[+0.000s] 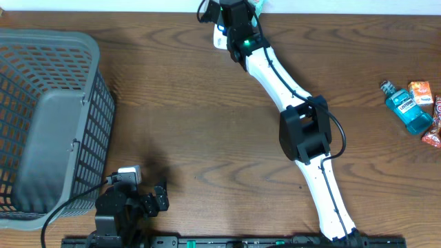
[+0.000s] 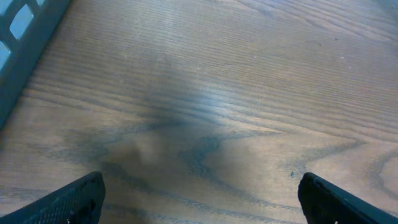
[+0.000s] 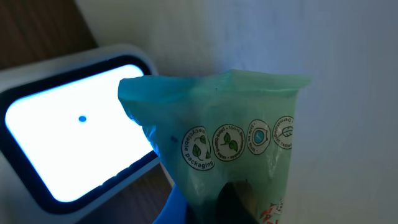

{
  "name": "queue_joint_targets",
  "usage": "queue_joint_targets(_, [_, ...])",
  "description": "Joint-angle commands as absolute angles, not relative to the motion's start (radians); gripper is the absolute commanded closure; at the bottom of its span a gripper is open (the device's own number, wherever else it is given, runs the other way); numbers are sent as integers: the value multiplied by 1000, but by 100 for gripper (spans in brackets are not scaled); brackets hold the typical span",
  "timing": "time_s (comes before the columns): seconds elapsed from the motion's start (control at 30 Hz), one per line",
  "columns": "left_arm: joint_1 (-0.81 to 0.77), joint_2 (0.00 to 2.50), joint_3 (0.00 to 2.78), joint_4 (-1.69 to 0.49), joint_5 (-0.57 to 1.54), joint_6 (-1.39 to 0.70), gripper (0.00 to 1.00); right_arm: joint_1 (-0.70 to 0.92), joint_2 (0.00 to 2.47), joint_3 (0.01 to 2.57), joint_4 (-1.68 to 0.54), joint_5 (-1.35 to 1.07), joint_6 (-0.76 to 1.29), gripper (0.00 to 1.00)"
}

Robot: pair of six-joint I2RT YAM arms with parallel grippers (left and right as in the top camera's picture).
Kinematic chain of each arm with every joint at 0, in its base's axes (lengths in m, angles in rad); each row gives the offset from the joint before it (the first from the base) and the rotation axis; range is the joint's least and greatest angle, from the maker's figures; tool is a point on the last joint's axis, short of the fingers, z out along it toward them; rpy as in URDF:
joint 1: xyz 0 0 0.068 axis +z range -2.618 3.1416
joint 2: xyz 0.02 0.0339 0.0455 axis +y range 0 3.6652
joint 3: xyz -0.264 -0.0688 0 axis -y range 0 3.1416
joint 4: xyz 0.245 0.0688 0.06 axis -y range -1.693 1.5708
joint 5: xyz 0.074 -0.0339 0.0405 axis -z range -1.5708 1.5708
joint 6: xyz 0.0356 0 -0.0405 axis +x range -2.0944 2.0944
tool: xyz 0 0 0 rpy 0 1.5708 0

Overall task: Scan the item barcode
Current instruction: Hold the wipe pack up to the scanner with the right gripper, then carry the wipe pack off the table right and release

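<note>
In the right wrist view a pale green packet (image 3: 230,143) with round printed eco symbols stands upright, and my right gripper (image 3: 231,208) is shut on its lower part; one dark finger shows through the film. To its left sits the white scanner (image 3: 68,137), its window lit bright with a blue dot, the packet's edge just in front of it. From overhead the right gripper (image 1: 239,27) reaches to the table's far edge over the scanner (image 1: 219,38); no barcode shows. My left gripper (image 1: 155,196) rests near the front left, open (image 2: 199,199) over bare wood.
A large grey mesh basket (image 1: 41,117) fills the left side. At the far right lie a blue mouthwash bottle (image 1: 406,110), an orange packet (image 1: 420,91) and a red packet (image 1: 434,132). A pale wall rises behind the scanner.
</note>
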State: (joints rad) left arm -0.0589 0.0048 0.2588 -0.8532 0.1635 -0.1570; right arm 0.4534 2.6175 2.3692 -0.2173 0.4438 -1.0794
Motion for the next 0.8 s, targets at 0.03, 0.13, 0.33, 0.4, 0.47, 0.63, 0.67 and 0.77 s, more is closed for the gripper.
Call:
queue_joint_targets(0.03, [-56,4,250,-885,175,-155,1,453,2637,2331,-217,443,-1237,99])
queue_joint_targets(0.13, [-56,4,250,-885,175,-155,1,453,2637,2298,-221,445,-1249,99])
queue_joint_targets(0.33, [-56,4,250,-885,176,-155,1,453,2593,2234,-219,524,-1280,99])
queue_joint_targets(0.4, [-56,4,250,-885,175,-155,1,444,2559,2233,-223,557,-1254,99])
queue_joint_targets(0.47, [-56,4,250,-885,175,-155,1,427,2511,2232,-262,578,-1192,99])
queue_joint_targets(0.63, [-56,4,250,-885,175,-155,1,336,2379,2231,-538,577,-977,99])
queue_joint_targets(0.67, [-56,4,250,-885,175,-155,1,307,2360,2231,-595,577,-910,99])
queue_joint_targets(0.77, [-56,4,250,-885,175,-155,1,205,2343,2231,-743,578,-738,99])
